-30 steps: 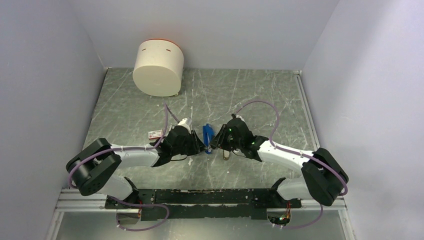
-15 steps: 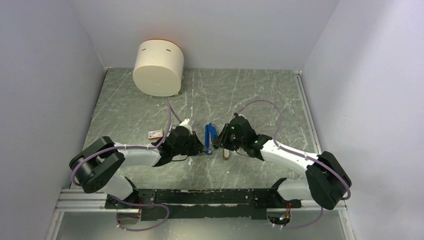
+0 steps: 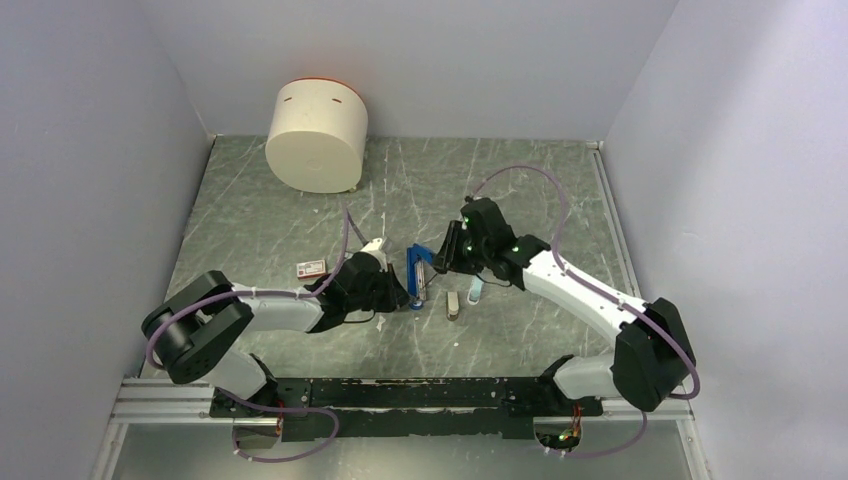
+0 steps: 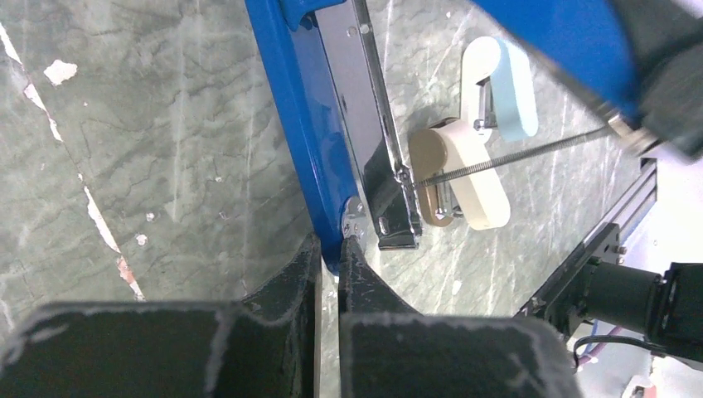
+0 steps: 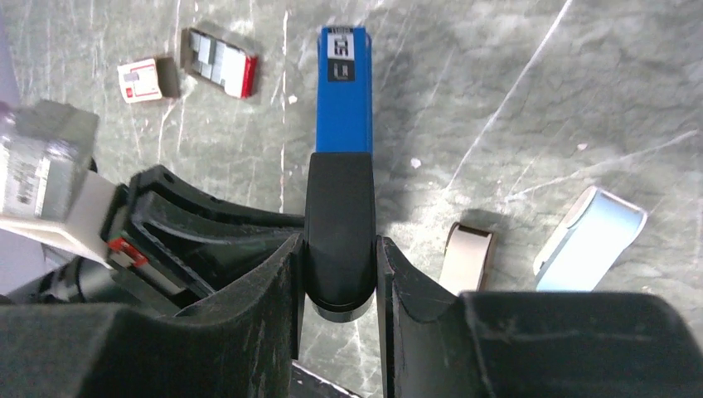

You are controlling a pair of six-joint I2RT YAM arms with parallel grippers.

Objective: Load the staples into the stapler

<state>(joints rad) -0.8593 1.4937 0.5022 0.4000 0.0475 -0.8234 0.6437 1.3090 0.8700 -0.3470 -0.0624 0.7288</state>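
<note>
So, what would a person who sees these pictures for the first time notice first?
The blue stapler, held open at mid-table: the right pincer clamps the black end of its blue top arm, and the left pincer is closed on the tip of its blue base. Next comes the big white cylinder, lying at the far left corner of the table.

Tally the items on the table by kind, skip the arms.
stapler: 1
red staple-box pieces: 2
small oblong pieces, tan and pale blue: 2
white cylinder: 1
total: 6
</note>
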